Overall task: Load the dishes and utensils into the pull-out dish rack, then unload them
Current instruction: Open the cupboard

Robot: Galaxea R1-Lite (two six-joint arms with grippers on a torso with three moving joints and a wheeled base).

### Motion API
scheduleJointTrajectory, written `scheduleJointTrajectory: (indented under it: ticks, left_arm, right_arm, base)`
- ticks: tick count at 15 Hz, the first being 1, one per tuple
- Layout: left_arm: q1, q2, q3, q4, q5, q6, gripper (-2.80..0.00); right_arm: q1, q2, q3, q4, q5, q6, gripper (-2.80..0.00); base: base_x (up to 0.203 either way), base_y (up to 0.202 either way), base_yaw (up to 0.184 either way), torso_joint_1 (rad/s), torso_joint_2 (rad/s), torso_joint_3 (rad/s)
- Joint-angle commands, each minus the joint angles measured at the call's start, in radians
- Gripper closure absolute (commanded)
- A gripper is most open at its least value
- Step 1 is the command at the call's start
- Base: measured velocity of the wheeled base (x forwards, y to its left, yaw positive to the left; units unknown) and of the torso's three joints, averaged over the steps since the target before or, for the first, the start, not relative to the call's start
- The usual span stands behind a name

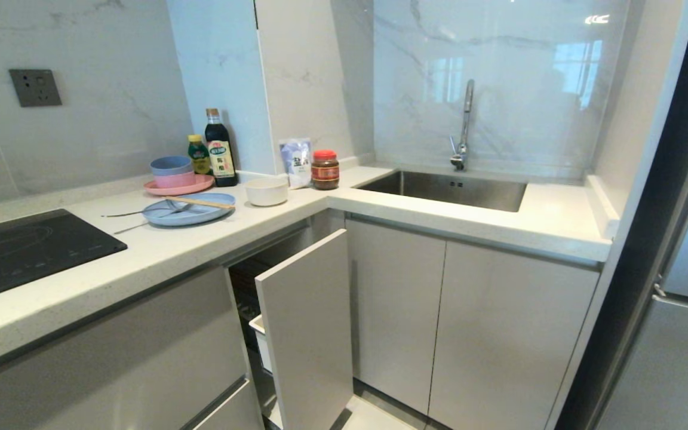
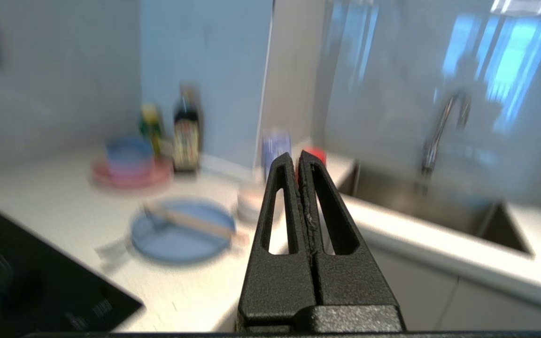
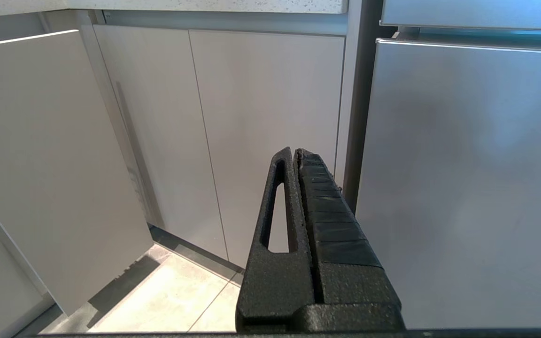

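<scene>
Left claw (image 2: 297, 157) closed, empty, above counter w/ blue plate (image 2: 181, 232).

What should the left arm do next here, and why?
Probably open the left gripper and reach toward the chopsticks lying across the light-blue plate. Its fingers are shut and empty above the counter, the dishes are unloaded there, and the pull-out dish rack already stands open.

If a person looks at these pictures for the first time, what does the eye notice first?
Probably the pull-out dish rack, its tall pale panel standing out from the cabinets below the counter. Next, the light-blue plate on the counter with the chopsticks lying across it, the white bowl beside it. The left gripper, shut, points toward them.
</scene>
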Motion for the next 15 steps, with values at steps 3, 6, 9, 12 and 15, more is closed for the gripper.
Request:
scheduleJointTrajectory:
  ticks: [3, 6, 9, 12, 15]
  left_arm:
    - [-0.028, 0.278, -0.077, 0.078, -0.006, -0.019, 0.0]
    - [-0.09, 0.412, -0.243, 0.303, -0.005, -0.014, 0.0]
    - [-0.14, 0.58, -0.397, 0.493, 0.017, -0.019, 0.0]
    - [-0.178, 0.721, -0.46, 0.533, 0.064, -0.04, 0.0]
    - [-0.206, 0.847, -0.523, 0.563, 0.133, -0.064, 0.0]
  right_arm:
    - [0.001, -0.004, 0.002, 0.0, 0.0, 0.001, 0.0]
    - [0.0, -0.003, 0.002, 0.0, 0.0, -0.001, 0.0]
    - [0.0, -0.004, 0.002, 0.0, 0.0, 0.0, 0.0]
    - [0.001, -0.004, 0.002, 0.0, 0.0, 0.001, 0.0]
    - [0.001, -0.003, 0.002, 0.0, 0.0, 0.0, 0.0]
  base:
    - [0.0, 0.0, 0.0, 0.0, 0.0, 0.0]
    - [0.0, 0.0, 0.0, 0.0, 0.0, 0.0]
    - [0.0, 0.0, 0.0, 0.0, 0.0, 0.0]
    - [0.0, 0.0, 0.0, 0.0, 0.0, 0.0]
    - [0.0, 0.0, 0.0, 0.0, 0.0, 0.0]
